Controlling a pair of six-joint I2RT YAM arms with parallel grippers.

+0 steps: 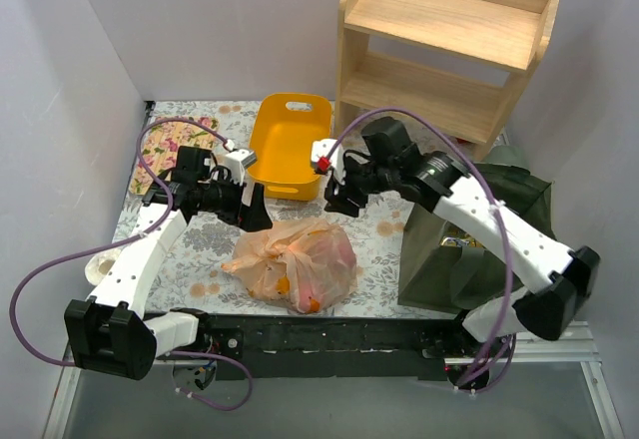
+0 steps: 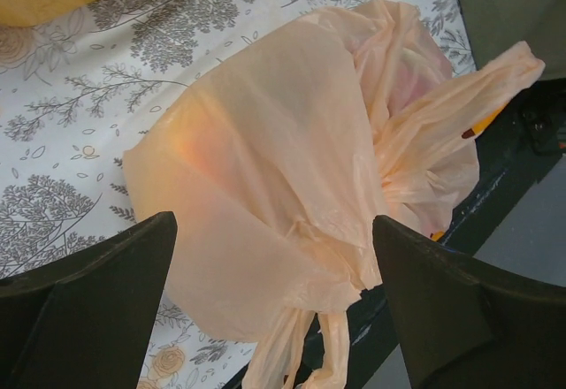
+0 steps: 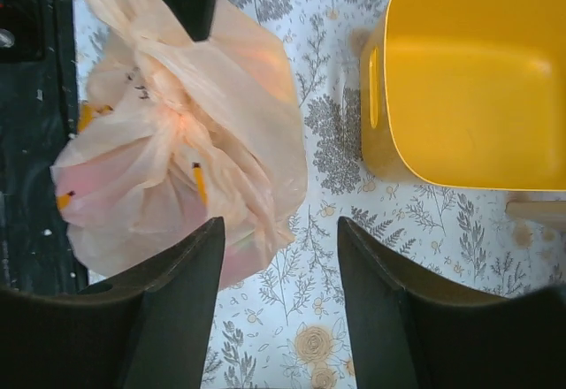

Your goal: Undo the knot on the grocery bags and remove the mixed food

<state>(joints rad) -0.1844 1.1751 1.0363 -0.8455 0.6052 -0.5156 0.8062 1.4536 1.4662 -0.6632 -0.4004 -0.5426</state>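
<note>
Crinkled tan plastic bag point(image 2: 265, 186) lies near left fingers point(image 2: 88, 309) and right fingers point(image 3: 159, 318), both spread.

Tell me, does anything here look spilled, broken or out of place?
Nothing is spilled or torn. The only oddity: the tan plastic bag lies slumped on its side, one end overlapping the black rail at the near edge. Its knot is not yet undone.

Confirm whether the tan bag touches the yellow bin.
Apart: the right wrist view shows bare patterned cloth between the tan bag and the yellow bin.
</note>
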